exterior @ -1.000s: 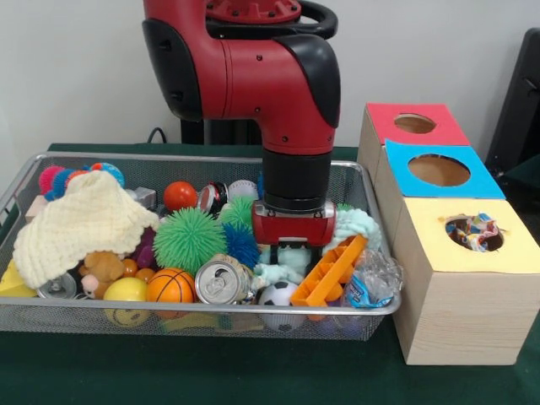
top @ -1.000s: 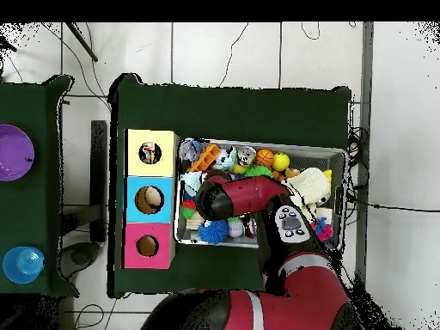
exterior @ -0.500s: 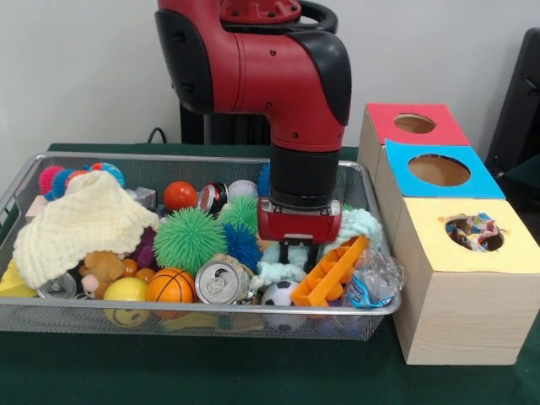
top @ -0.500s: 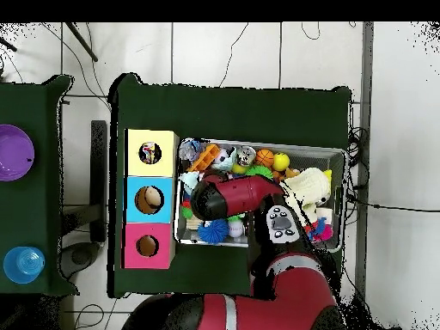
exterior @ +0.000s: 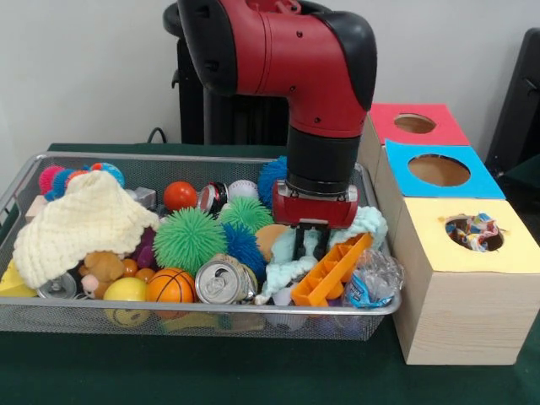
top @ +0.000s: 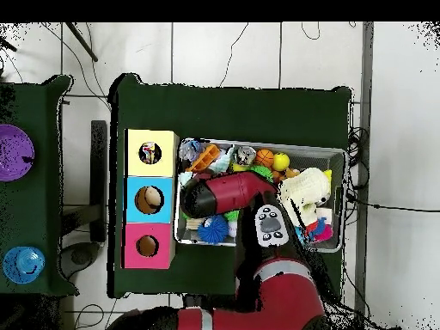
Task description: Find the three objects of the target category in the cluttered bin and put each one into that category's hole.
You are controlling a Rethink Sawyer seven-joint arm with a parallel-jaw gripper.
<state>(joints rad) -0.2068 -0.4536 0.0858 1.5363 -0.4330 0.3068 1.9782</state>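
Note:
The wire mesh bin [exterior: 211, 309] is full of toys and also shows in the overhead view [top: 337, 153]. My gripper [exterior: 310, 245] hangs over the bin's right part, just above the clutter. It is partly open, with a plain mint knitted cloth [exterior: 285, 268] lying by the fingers [exterior: 299, 245]. A multicoloured speckled textile [exterior: 474, 231] lies inside the hole of the yellow-topped box [exterior: 506, 253] and shows in the overhead view too [top: 150, 154]. I see no other speckled textile clearly in the bin. In the overhead view the arm [top: 225, 194] hides the gripper.
The blue-topped box [exterior: 481, 180] and the red-topped box [exterior: 447, 132] stand behind the yellow one. In the bin are a pale-yellow knitted cloth [exterior: 80, 221], a green spiky ball [exterior: 187, 238], a can [exterior: 221, 281], an orange plastic tray [exterior: 331, 272] and a basketball [exterior: 170, 285].
The gripper has risen a little and shifted right in the front view, and the mint cloth has moved. The small football below it is now covered.

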